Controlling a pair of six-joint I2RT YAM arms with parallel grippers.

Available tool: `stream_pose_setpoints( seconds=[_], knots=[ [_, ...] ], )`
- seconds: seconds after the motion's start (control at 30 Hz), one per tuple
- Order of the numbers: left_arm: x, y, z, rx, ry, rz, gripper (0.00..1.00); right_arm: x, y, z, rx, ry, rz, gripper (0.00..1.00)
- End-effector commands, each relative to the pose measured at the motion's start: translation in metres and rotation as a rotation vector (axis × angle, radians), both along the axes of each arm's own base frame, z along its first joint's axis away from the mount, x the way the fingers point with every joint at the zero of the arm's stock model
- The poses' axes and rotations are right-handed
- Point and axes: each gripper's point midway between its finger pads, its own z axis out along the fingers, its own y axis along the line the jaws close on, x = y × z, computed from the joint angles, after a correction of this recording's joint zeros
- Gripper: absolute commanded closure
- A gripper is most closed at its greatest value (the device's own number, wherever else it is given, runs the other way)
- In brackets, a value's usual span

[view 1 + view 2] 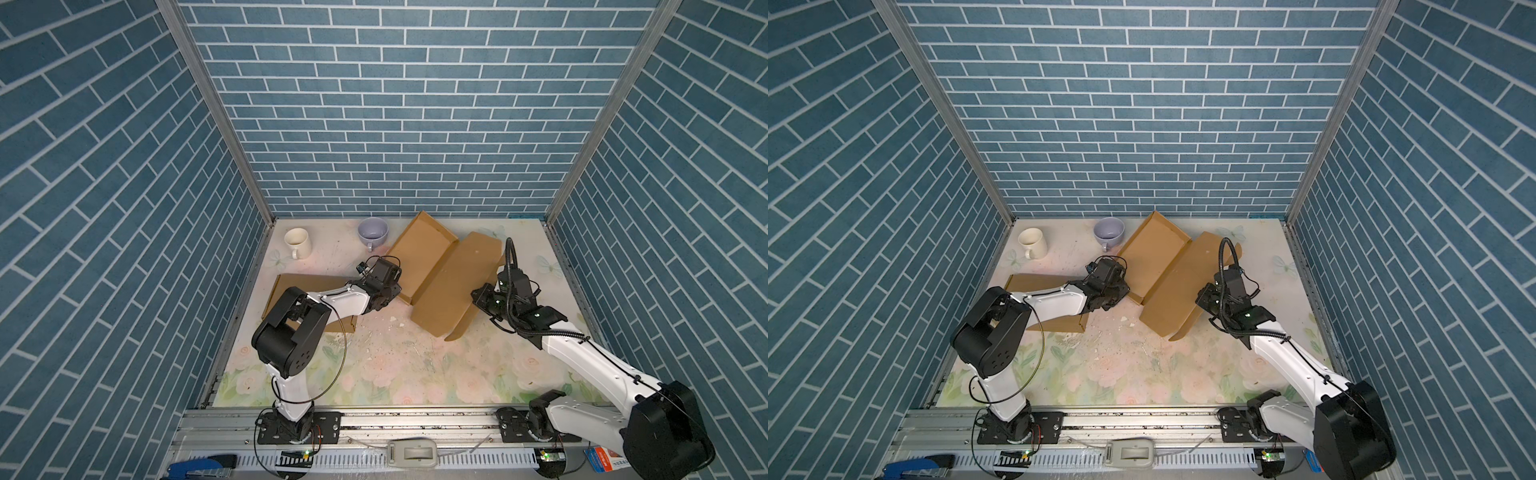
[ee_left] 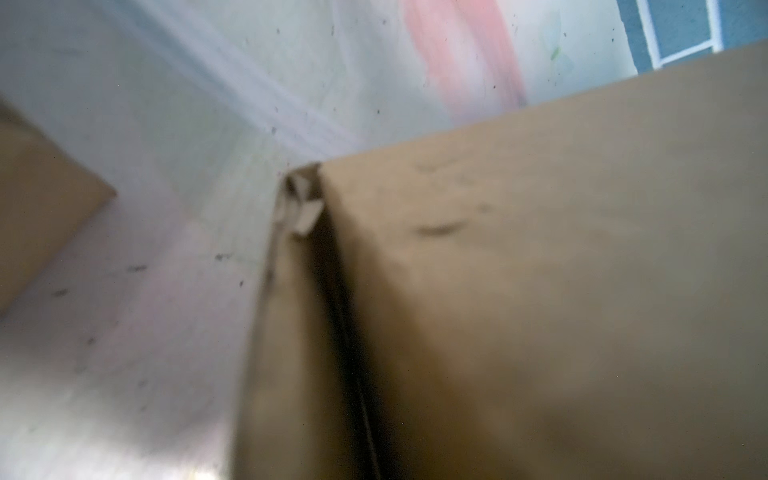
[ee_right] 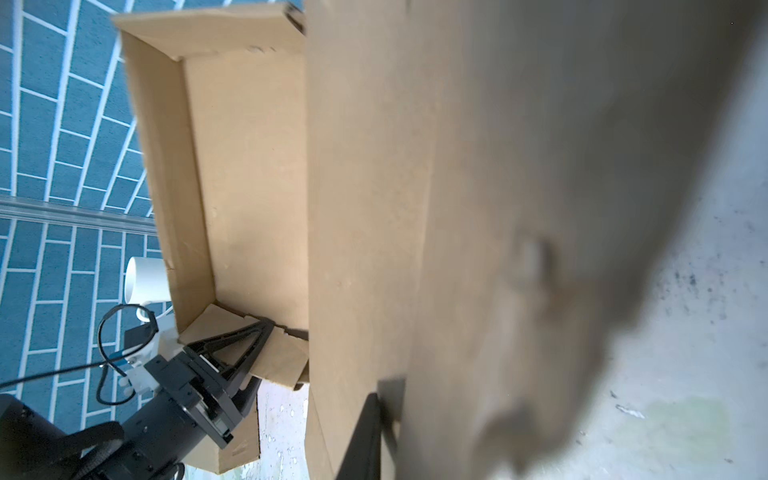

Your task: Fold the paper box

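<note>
Top views both lay it out for you: on the flower-printed worktop the brown cardboard box lies open at the back centre, its shallow tray towards the rear wall and its broad hinged lid spread out towards your right arm. That lid is your biggest risk. It is wide and thin, so lifting it from one edge could buckle it instead of turning it on the hinge. The tray is light, and a swing of the lid could drag it askew. A flat brown cardboard sheet under your left arm could catch the elbow and slide. The right gripper sits at the lid's right-hand edge. The right wrist view shows one finger against the panel, but you cannot tell whether it pinches. The left gripper rests at the tray's near corner flap, and how wide it stands cannot be told. A shoved tray would hit the lilac cup just beside it before the cream ceramic mug. The frayed corner may tear further under pressure. White crumbs might let the cardboard skid.
</note>
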Motion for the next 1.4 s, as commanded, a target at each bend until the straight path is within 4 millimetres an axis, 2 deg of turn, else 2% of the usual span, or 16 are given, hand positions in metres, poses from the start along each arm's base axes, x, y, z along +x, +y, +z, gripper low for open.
stream_pose_setpoints(
  seconds=[0.0, 0.2, 0.37, 0.67, 0.83, 0.97, 1.1, 1.17, 1.37],
  knots=[
    [-0.018, -0.004, 0.001, -0.005, 0.029, -0.057, 0.61, 0.002, -0.001, 0.014, -0.053, -0.027, 0.023, 0.88],
    [-0.021, -0.005, 0.019, -0.016, -0.002, -0.1, 0.48, 0.003, 0.001, 0.016, -0.089, -0.011, 0.06, 0.9],
    [-0.028, -0.002, 0.028, -0.007, -0.022, -0.133, 0.41, 0.004, 0.002, 0.019, -0.128, 0.003, 0.091, 0.91],
    [-0.029, -0.006, 0.033, -0.015, -0.044, -0.174, 0.36, 0.007, 0.008, 0.028, -0.141, 0.007, 0.13, 0.94],
    [-0.031, -0.005, 0.04, -0.008, -0.056, -0.193, 0.34, 0.007, 0.004, 0.033, -0.167, 0.011, 0.138, 0.96],
    [-0.033, -0.004, 0.04, 0.0, -0.057, -0.203, 0.33, 0.009, 0.002, 0.037, -0.174, 0.019, 0.152, 0.97],
    [-0.032, -0.001, 0.03, 0.002, -0.05, -0.192, 0.36, 0.011, 0.002, 0.038, -0.179, 0.033, 0.149, 0.98],
    [-0.028, -0.003, 0.028, 0.001, -0.052, -0.189, 0.36, 0.008, 0.009, 0.038, -0.14, 0.047, 0.165, 0.98],
    [-0.02, -0.008, 0.015, -0.003, -0.038, -0.177, 0.44, 0.004, 0.011, 0.027, -0.069, 0.087, 0.121, 0.98]
  ],
)
